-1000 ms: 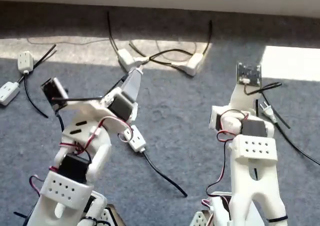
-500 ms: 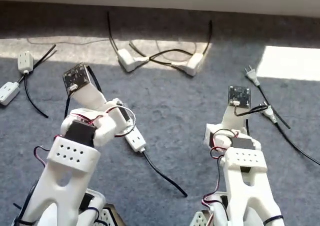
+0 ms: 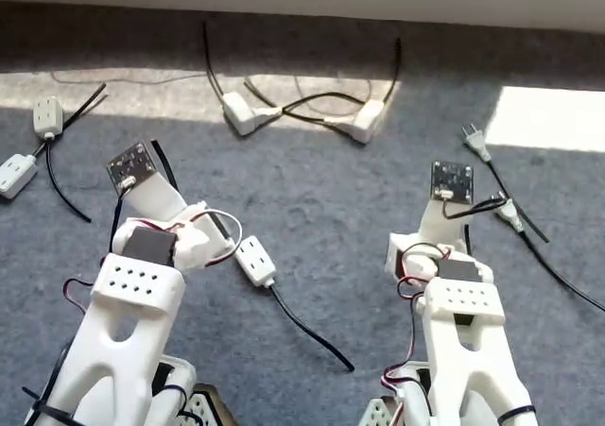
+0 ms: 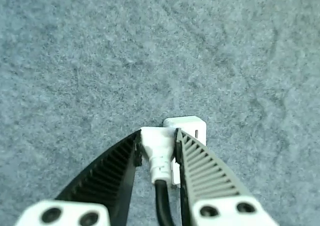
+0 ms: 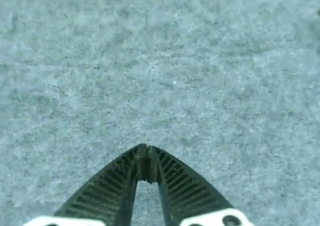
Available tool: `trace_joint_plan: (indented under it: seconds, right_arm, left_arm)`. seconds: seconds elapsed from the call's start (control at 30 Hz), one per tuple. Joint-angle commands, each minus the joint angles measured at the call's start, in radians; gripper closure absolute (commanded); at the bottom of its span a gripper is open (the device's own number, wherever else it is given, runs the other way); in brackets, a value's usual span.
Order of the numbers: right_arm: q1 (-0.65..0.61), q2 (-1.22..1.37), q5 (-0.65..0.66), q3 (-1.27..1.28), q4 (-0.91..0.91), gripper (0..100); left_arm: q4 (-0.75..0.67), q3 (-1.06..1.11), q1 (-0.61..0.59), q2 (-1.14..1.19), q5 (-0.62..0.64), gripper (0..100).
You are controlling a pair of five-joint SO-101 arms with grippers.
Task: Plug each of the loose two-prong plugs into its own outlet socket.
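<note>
**Item 1. Left gripper (image 4: 157, 135).** 1 black finger and 1 grey ribbed finger are clamped on either side of a white moulded plug on a black cord (image 4: 156, 158). The plug is held above a white rectangular socket block (image 4: 189, 127) that lies flat on the grey carpet (image 4: 75, 60). The prongs are not seated in the block.

**Item 2. Right gripper (image 5: 146, 150).** The 2 ribbed fingers are pressed together at the tips with nothing between them, and they point down at the carpet.

**Item 3. White corded socket block (image 3: 255, 259).** In the high view it lies just beside the left arm (image 3: 128, 294). Its black cord runs off toward the near edge. This is the block from Item 1.

**Item 4. 2 loose white two-prong plugs on black cords.**
- The far plug (image 3: 475, 141) lies at the edge of a sunlit patch.
- The near plug (image 3: 509, 213) lies just beside the right arm (image 3: 463, 303).
- The 2 plugs are apart from each other.

**Item 5. 2 white socket blocks at the left edge.** The upper left block (image 3: 47, 114) and the lower left block (image 3: 14, 174) lie near each other, with black cords crossing beside them.

**Item 6. 2 white blocks at the far centre.** The centre-left block (image 3: 241, 116) and the centre-right block (image 3: 367, 121) lie apart, with looping black cords between them.
</note>
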Motion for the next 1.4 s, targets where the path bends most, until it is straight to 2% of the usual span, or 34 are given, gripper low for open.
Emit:
trace_joint_plan:
  seconds: [0.0, 0.13, 0.37, 0.9, 1.1, 1.37]
  right_arm:
    - [0.012, -0.019, -0.003, -0.002, -0.018, 99.1]
    - [0.012, -0.018, -0.003, -0.002, -0.018, 99.1]
    - [0.012, -0.018, -0.003, -0.002, -0.018, 99.1]
    - [0.010, -0.018, -0.003, -0.001, -0.022, 99.1]
    - [0.010, -0.018, -0.003, -0.001, -0.022, 99.1]
    - [0.010, -0.018, -0.003, -0.001, -0.022, 99.1]
  left_arm:
    - [-0.034, -0.004, 0.082, 0.002, 0.014, 99]
    - [-0.069, 0.002, 0.163, 0.004, 0.015, 99]
    - [-0.195, 0.088, 0.163, 0.004, 0.040, 99]
    - [-0.206, 0.133, 0.160, 0.005, 0.041, 99]
    - [-0.290, 0.176, 0.160, 0.005, 0.041, 99]
    - [-0.290, 0.182, 0.133, 0.005, 0.034, 99]
